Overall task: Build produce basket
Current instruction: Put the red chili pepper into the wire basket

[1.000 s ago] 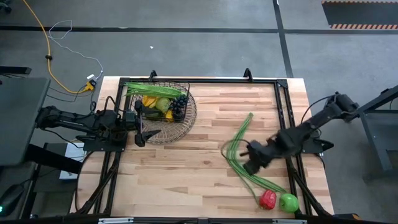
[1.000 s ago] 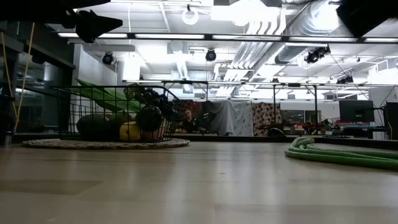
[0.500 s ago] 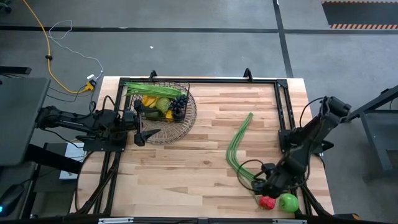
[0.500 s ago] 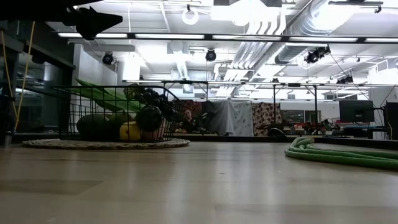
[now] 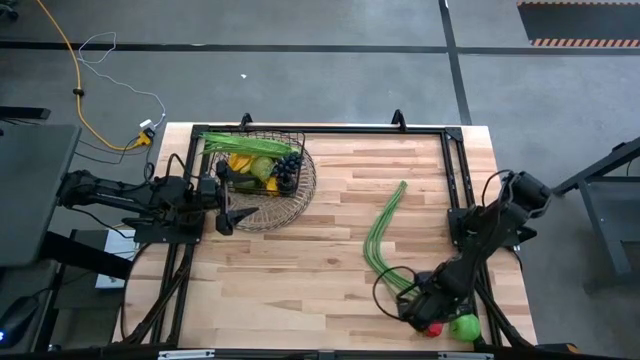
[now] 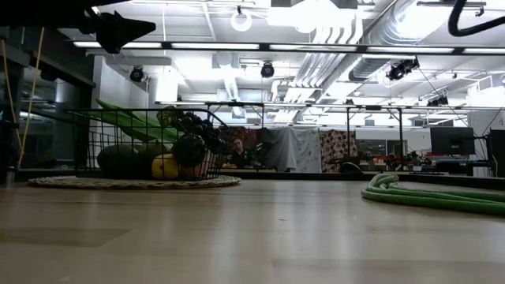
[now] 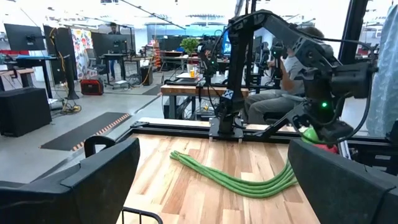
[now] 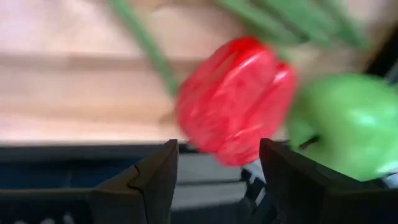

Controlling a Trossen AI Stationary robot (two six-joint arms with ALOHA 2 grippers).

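red pepper (image 8: 235, 99) | bright green apple (image 8: 345, 121) | green long beans (image 5: 382, 232) | dark wire basket (image 5: 296, 190) | pale striped wood table (image 5: 330, 270)

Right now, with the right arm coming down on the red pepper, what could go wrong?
1. The pepper touches the green apple; the right gripper fingers may knock the apple off the table edge close by.
2. The long beans lie beside the pepper and could snag.

Bright ceiling strip lights (image 6: 237, 45), even table light, soft shadows, right wrist view motion-blurred
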